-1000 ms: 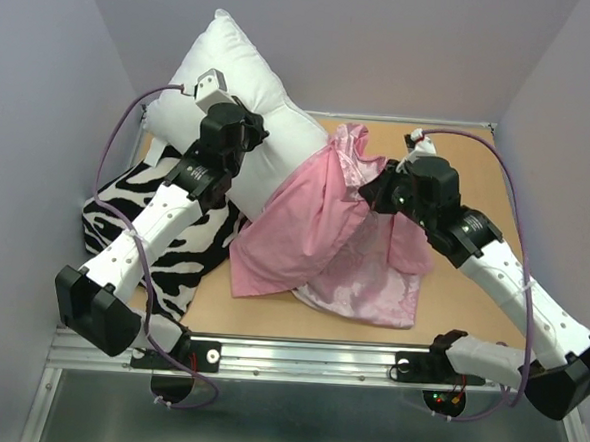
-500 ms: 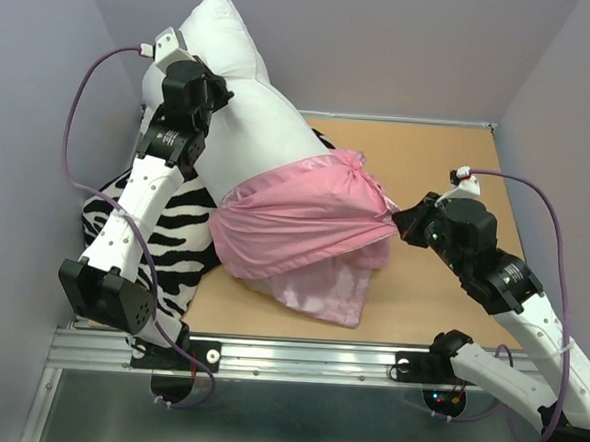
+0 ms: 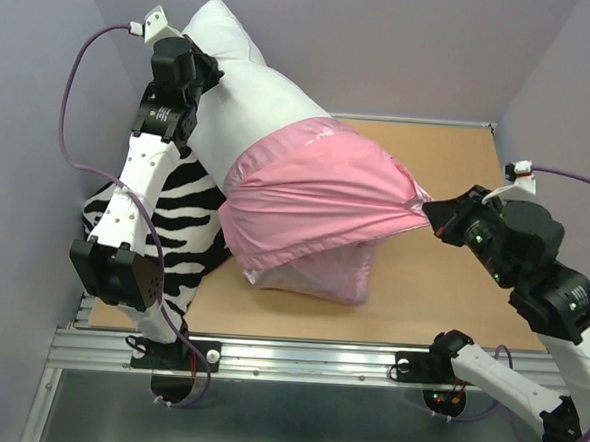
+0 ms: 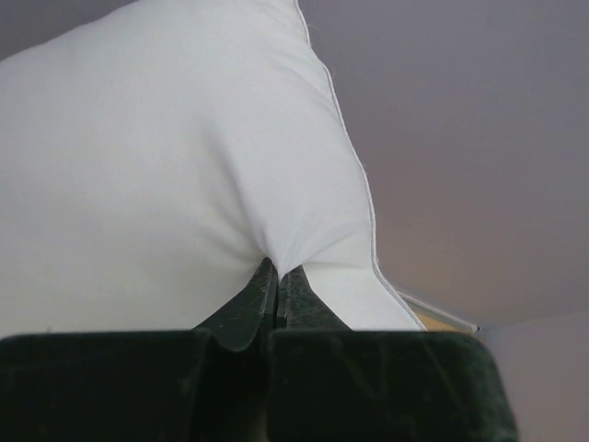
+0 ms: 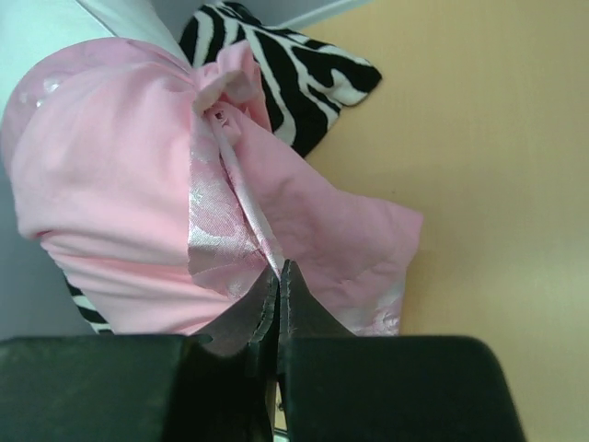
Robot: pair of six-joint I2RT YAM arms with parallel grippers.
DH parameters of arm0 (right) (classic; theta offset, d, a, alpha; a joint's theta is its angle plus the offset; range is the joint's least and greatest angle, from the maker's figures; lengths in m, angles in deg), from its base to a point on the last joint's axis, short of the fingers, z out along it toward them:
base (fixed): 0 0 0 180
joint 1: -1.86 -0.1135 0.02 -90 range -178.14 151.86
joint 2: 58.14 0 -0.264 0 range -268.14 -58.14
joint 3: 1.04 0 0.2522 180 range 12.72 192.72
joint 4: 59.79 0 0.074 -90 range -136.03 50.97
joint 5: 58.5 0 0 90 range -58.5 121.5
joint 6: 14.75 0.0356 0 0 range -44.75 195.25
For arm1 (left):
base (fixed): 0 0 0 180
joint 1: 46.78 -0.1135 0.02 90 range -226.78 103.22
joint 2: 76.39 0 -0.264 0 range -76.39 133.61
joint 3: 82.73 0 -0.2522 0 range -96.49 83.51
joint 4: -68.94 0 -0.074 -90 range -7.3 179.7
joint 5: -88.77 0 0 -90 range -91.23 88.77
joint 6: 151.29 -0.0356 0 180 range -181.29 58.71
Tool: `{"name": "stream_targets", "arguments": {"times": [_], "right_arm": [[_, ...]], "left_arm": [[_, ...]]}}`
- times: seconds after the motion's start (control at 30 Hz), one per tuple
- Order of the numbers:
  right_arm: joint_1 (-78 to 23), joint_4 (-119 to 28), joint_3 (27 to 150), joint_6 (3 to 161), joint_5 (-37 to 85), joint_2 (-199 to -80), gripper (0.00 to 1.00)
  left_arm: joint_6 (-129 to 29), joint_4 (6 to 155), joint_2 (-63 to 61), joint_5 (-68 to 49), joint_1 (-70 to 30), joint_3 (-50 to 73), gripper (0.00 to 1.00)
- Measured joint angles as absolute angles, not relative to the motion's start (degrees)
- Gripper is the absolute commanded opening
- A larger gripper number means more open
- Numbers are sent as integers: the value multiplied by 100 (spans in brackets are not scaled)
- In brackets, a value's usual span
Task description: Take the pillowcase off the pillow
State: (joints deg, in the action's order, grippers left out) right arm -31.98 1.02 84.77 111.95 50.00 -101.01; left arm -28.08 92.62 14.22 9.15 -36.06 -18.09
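Note:
The white pillow (image 3: 252, 98) is lifted at the back left, its lower end inside the pink pillowcase (image 3: 316, 207). My left gripper (image 3: 206, 77) is shut on a pinch of the pillow's bare white cloth (image 4: 166, 184), high near the back wall. My right gripper (image 3: 434, 211) is shut on a bunched fold of the pillowcase (image 5: 138, 203) and holds it stretched taut to the right. The case's loose shiny edge (image 3: 312, 277) hangs down to the table.
A black-and-white zebra-striped pillow (image 3: 175, 224) lies on the wooden table (image 3: 441, 290) at the left, under the white pillow; it also shows in the right wrist view (image 5: 285, 74). Grey walls close the back and both sides.
My left gripper has lifted the pillow up and back-left. My right gripper has pulled the pillowcase rightward, stretching it taut and sliding it down the pillow.

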Motion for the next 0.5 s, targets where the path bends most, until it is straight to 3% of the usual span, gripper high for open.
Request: {"name": "stream_targets", "arguments": {"times": [0.5], "right_arm": [[-3196, 1879, 11598, 11141, 5214, -10048, 1]], "left_arm": [[-2661, 9102, 2025, 696, -3945, -2541, 0]]}}
